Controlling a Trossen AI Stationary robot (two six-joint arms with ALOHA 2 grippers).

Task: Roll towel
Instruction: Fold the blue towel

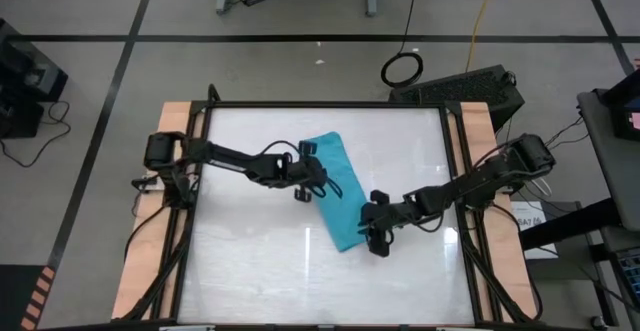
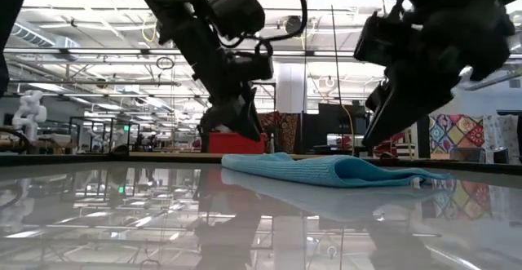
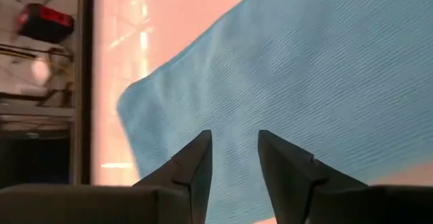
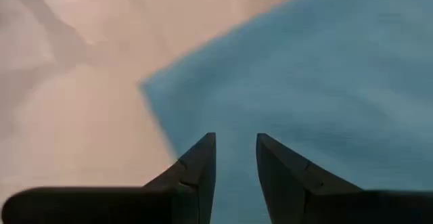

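The turquoise towel (image 1: 338, 186) lies flat on the glossy white table, a long strip running from the far middle toward the near right; in the low view (image 2: 334, 170) it rests low with slight wrinkles. My left gripper (image 1: 308, 183) is mostly closed just above the towel's left long edge, near a corner (image 3: 132, 99). My right gripper (image 1: 375, 229) is mostly closed just above the towel's near right end, by a corner (image 4: 145, 85). In the low view both sets of fingers (image 2: 232, 127) (image 2: 377, 135) stand a little above the cloth.
The table (image 1: 250, 261) has a black frame and wooden side rails (image 1: 150, 261). Bare tabletop lies to the left of and nearer than the towel. A black device (image 1: 470, 86) and a cable coil (image 1: 402, 69) sit beyond the far right edge.
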